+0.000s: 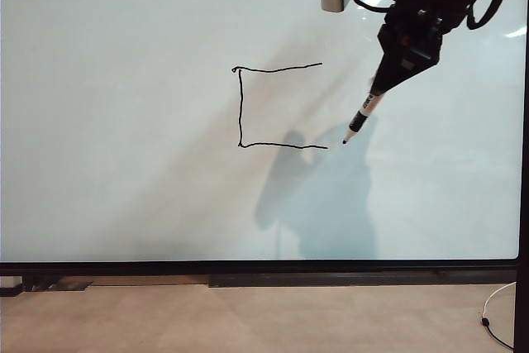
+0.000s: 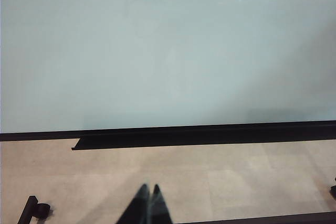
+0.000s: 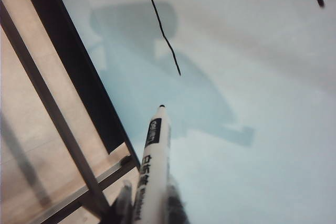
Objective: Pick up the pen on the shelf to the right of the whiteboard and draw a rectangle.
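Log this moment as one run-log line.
right gripper: shut on pen, tip near whiteboard | rectangle: three sides drawn, right side missing | left gripper: shut, idle

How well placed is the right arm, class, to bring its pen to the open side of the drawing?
Probably yes. The right gripper holds the pen, tip just right of the bottom line's end on the whiteboard. Nothing lies between. The left gripper sits shut, low, away.
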Motion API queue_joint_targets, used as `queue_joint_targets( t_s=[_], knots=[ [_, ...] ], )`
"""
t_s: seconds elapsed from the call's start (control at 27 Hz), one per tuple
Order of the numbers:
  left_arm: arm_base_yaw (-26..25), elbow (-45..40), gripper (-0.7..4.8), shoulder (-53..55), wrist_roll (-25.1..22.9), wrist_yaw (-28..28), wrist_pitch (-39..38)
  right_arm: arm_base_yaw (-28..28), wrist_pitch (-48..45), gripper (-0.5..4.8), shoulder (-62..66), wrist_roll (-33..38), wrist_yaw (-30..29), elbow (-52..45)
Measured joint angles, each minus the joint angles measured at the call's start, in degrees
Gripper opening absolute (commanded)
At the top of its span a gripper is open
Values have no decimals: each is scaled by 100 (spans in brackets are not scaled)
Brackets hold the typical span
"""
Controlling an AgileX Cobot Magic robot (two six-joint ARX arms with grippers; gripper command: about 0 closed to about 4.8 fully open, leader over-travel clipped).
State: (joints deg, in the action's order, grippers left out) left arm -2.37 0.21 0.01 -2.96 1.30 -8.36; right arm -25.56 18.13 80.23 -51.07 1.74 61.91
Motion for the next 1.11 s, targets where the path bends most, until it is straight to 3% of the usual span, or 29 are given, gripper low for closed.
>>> queue_joint_targets(
  t_s=[1.11],
  knots=[
    [2,0,-5,0,0,0,-2,2,-730,-5,691,-114,-28,229]
  ],
)
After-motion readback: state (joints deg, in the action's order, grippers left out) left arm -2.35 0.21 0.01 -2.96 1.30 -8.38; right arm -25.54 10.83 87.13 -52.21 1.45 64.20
